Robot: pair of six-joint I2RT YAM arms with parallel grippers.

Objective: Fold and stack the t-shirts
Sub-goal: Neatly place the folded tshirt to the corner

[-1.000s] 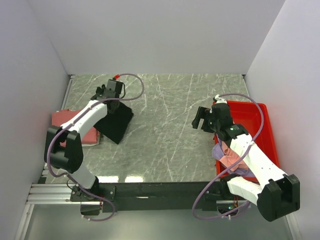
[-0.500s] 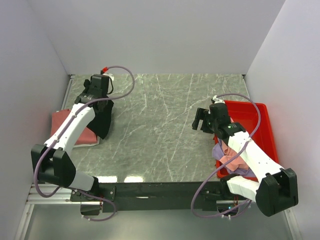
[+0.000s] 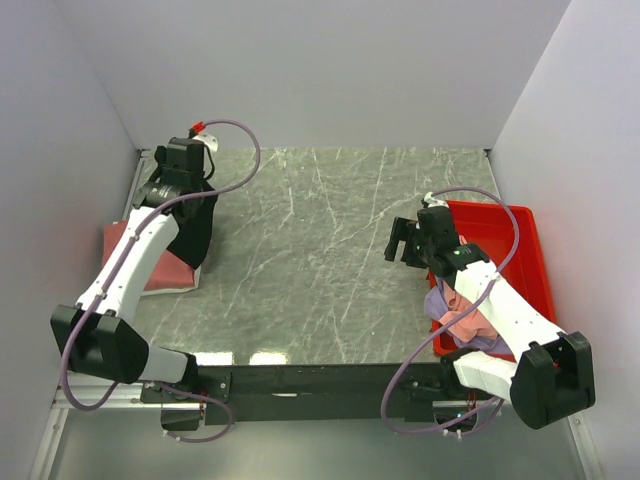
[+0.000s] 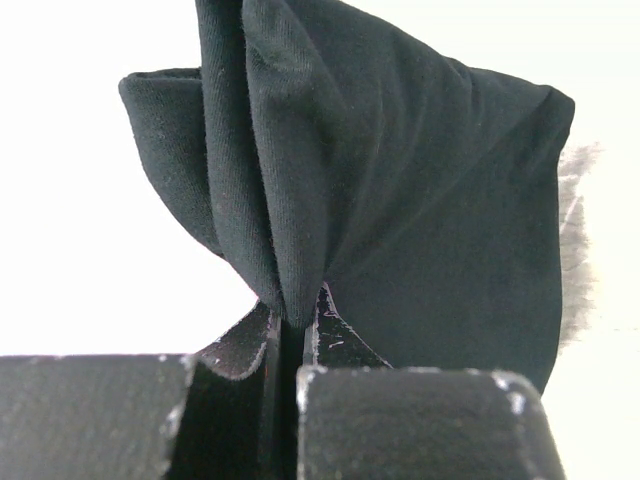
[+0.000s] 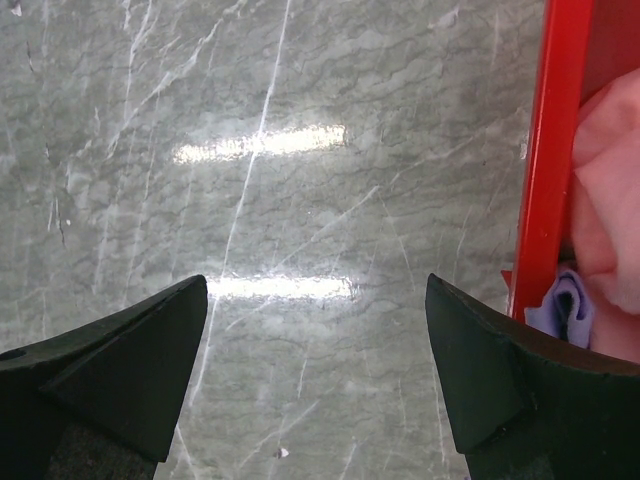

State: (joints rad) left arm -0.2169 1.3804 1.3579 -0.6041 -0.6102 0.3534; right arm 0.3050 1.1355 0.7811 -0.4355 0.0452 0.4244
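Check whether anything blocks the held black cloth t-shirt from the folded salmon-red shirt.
Nothing visible does. The black cloth t-shirt, pinched in the left gripper, hangs right beside the folded salmon-red shirt.

The left arm (image 3: 140,250) and right arm (image 3: 500,300) wear white shells with black joints; a lavender cable (image 3: 247,150) loops along each; a red connector (image 3: 198,127) tops the left wrist; the fingers (image 5: 120,360) are matt black wedges.

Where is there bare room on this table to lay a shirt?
The table is bare in the middle, between the black t-shirt in the left hand and the open right hand by the red bin. Crowded: left edge, salmon-red t-shirt.
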